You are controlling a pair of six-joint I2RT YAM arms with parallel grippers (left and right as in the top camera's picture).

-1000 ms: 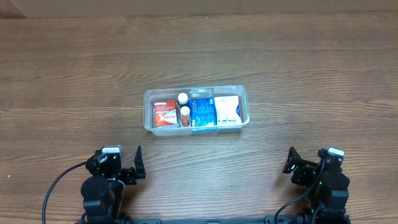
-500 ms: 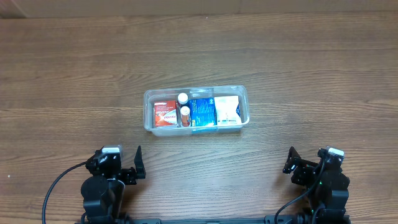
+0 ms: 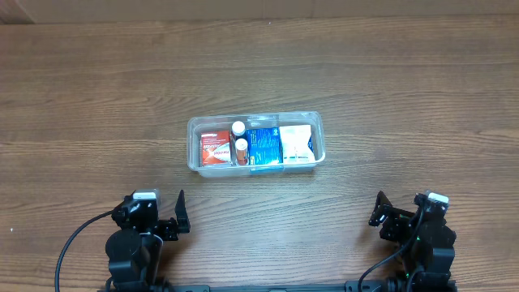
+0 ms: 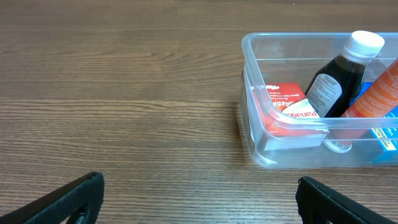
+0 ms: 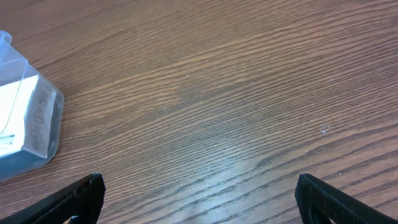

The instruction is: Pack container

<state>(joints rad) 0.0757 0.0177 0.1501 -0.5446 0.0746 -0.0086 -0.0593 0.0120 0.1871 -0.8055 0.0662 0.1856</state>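
Left gripper and right gripper both sit spread wide, empty, near the wooden table's front edge. Mid-table, one clear container holds three boxes, red box, blue box and white box, plus two bottles between the red and blue boxes.

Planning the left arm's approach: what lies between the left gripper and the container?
Nothing: the left wrist view shows only bare wooden table between the open left gripper and the container; the overhead view agrees.
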